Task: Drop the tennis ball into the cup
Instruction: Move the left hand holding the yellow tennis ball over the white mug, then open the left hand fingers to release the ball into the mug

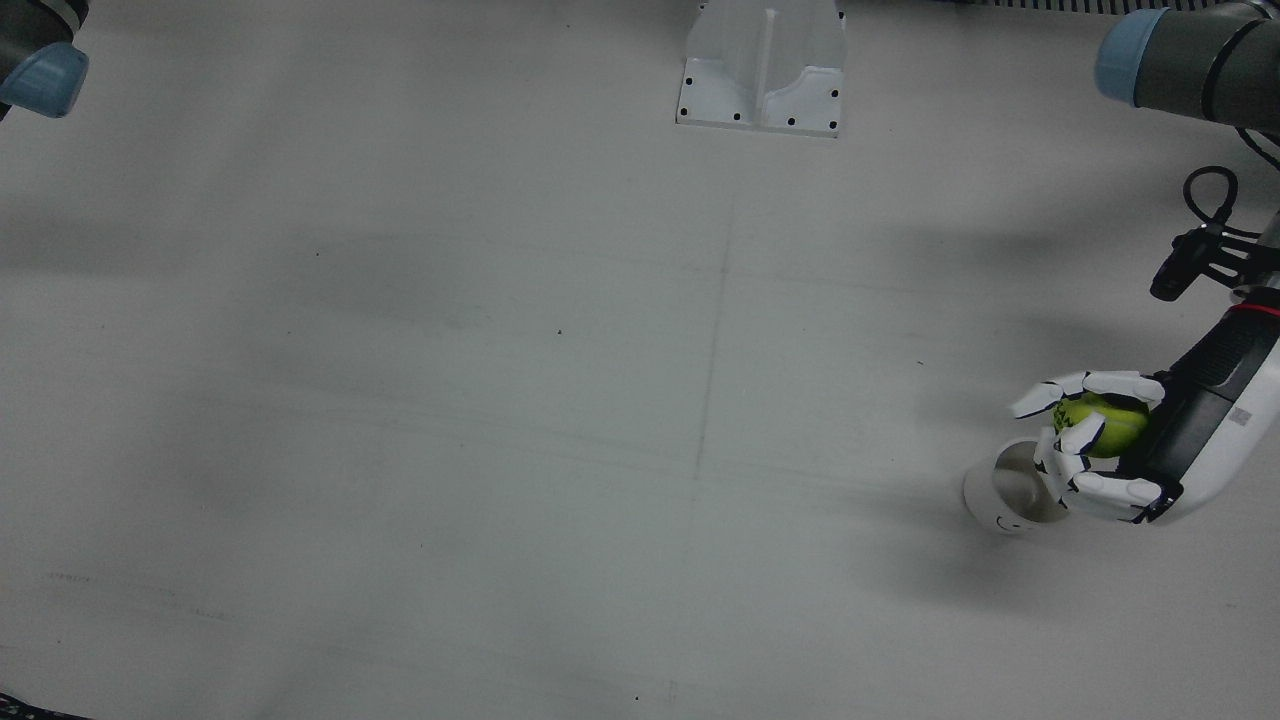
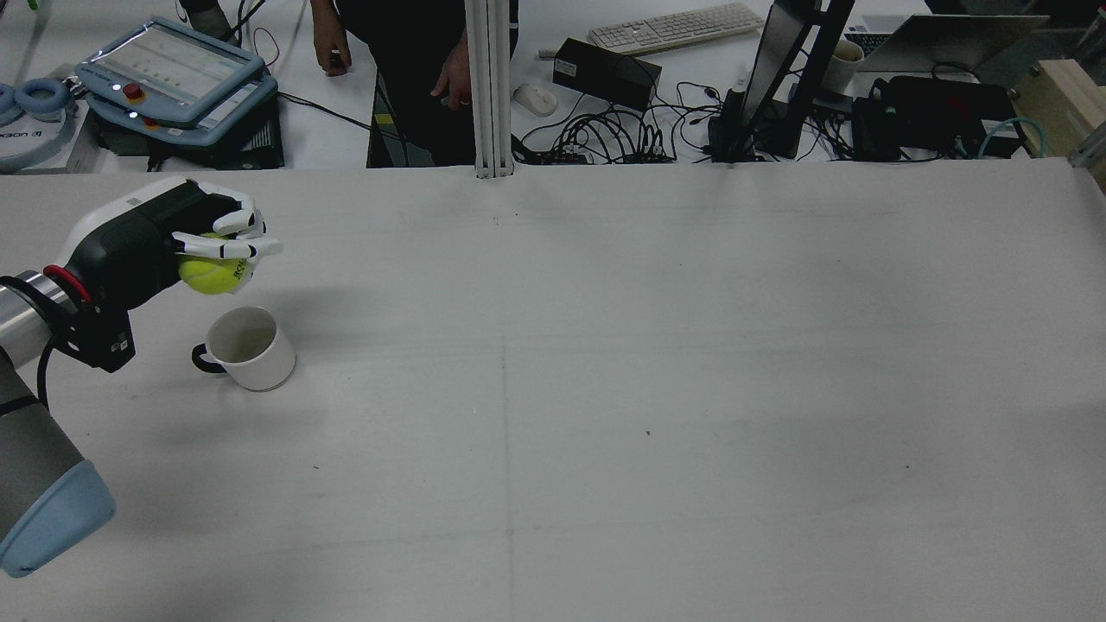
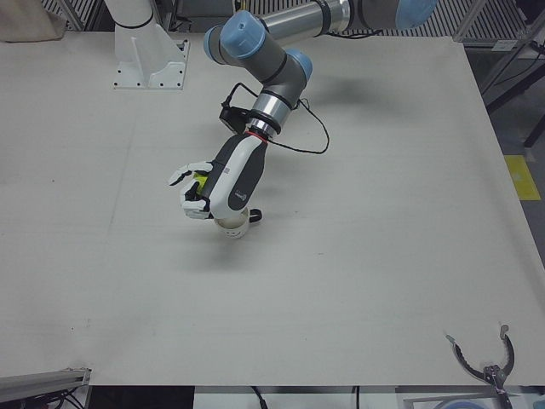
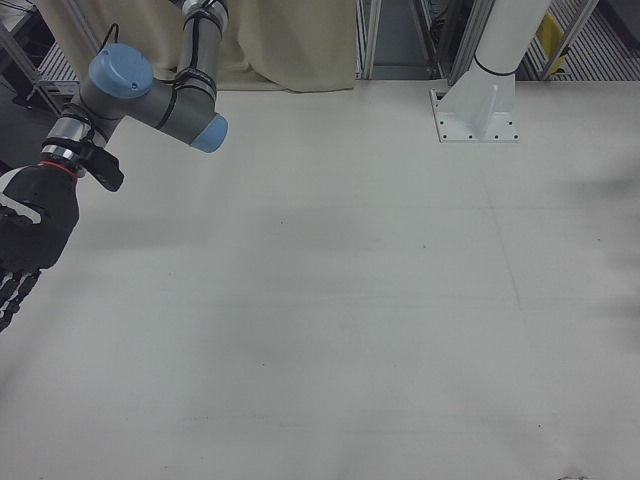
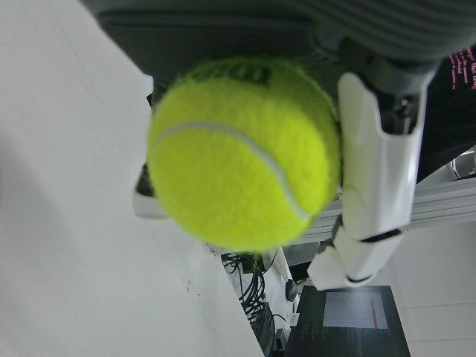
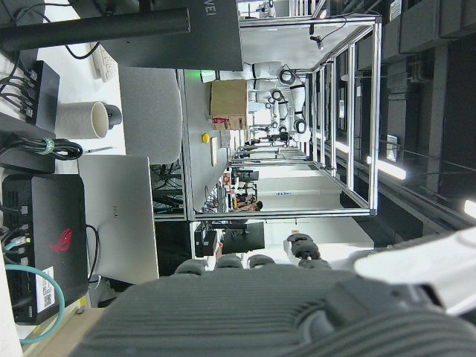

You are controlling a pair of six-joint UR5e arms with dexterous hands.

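My left hand is shut on a yellow-green tennis ball and holds it in the air. A white cup with a dark handle stands upright and empty on the table just below and in front of the ball. In the front view the ball sits beside the cup's opening, on the arm's side, and the hand's fingers reach over the rim. The left-front view shows the hand over the cup. My right hand hangs open and empty at the right-front view's left edge.
A white arm pedestal stands at the table's robot side. The right arm's elbow shows in the front view's corner. A metal tool lies near the table's front corner. Cables, a keyboard and a teach pendant lie beyond the far edge.
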